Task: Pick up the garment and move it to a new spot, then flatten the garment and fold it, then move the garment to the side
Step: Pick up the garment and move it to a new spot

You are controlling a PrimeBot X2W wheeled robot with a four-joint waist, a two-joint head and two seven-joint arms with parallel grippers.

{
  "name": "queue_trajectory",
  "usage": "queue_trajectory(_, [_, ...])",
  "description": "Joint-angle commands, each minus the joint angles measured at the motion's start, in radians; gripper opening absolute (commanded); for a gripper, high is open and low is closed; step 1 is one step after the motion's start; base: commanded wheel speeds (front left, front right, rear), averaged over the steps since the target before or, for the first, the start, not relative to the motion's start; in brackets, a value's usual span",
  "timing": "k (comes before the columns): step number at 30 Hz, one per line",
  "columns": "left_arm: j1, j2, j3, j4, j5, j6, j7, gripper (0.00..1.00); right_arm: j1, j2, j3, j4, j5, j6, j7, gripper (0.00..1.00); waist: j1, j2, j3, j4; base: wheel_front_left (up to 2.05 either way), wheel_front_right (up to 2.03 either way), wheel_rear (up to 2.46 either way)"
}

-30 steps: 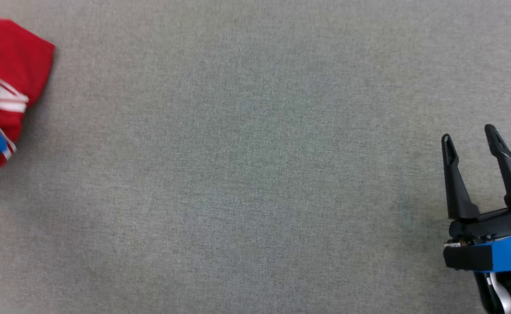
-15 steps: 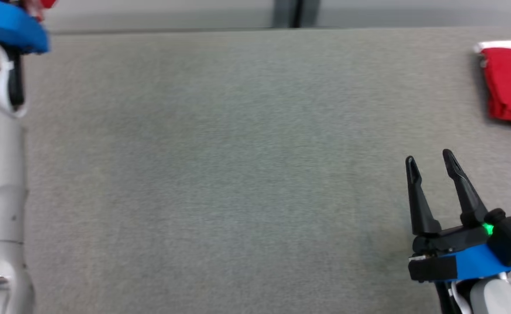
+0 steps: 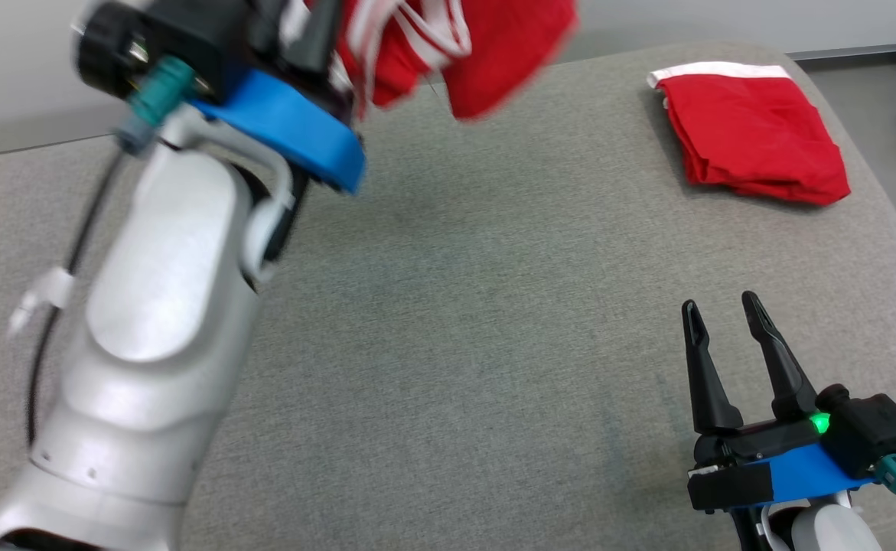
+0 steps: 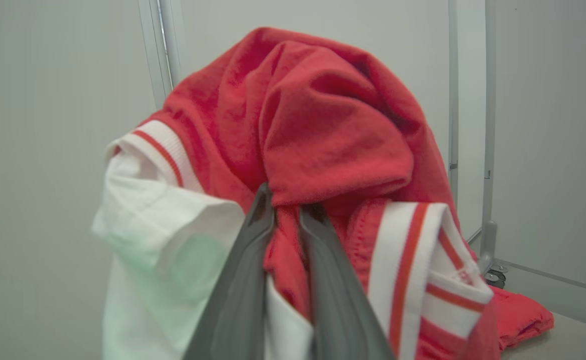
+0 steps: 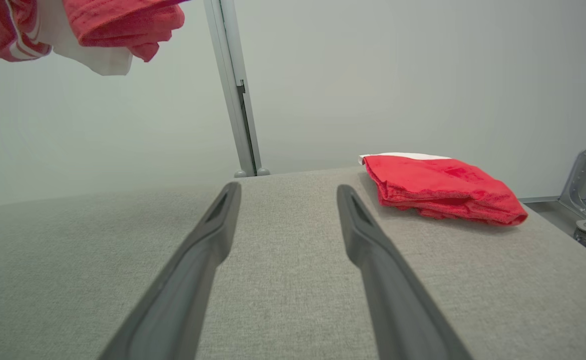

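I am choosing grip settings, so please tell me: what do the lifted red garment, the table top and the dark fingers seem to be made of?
Garment: soft knit cloth, probably cotton, matte; fuzzy nap, limp folds, ribbed striped trim.
Table top: woven grey fabric covering, by its fine grain.
Fingers: smooth dark plastic or rubber, faint sheen; unsure which.

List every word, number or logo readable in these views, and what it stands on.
None readable.
A small red mark on the white striped trim of the red fabric garment held by the left gripper: too blurred to read.
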Motion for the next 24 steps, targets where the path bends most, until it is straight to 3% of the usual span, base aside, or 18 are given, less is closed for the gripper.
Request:
queue_trajectory(1, [0.034,-0.006,-0.019,-0.005,-0.010,0.000,0.005,0.00,-0.002,0.005,-0.001,-0.003,0.003,0.000,-0.004,1.00,0.0001,0.0000,-0.006,-0.014,0.00,0.00,0.00])
queue_trajectory(20, [0.445,-0.068,-0.146,0.217,-0.055,0.026,-0.074,0.00,-0.004,0.008,0.016,0.007,0.030,0.000,-0.005,1.00,0.0001,0.0000,-0.018,-0.035,0.00,0.00,0.00])
queue_trajectory(22, [0.459,-0.073,-0.154,0.232,-0.053,0.031,-0.086,1.00,-0.003,0.008,0.014,0.011,0.027,0.000,-0.005,1.00,0.0001,0.0000,-0.025,-0.029,0.00,0.00,0.00])
queue_trajectory(24, [0.464,-0.081,-0.162,0.240,-0.049,0.035,-0.098,1.00,0.002,0.008,0.014,0.016,0.024,0.000,-0.005,1.00,0.0001,0.0000,-0.035,-0.021,0.00,0.00,0.00])
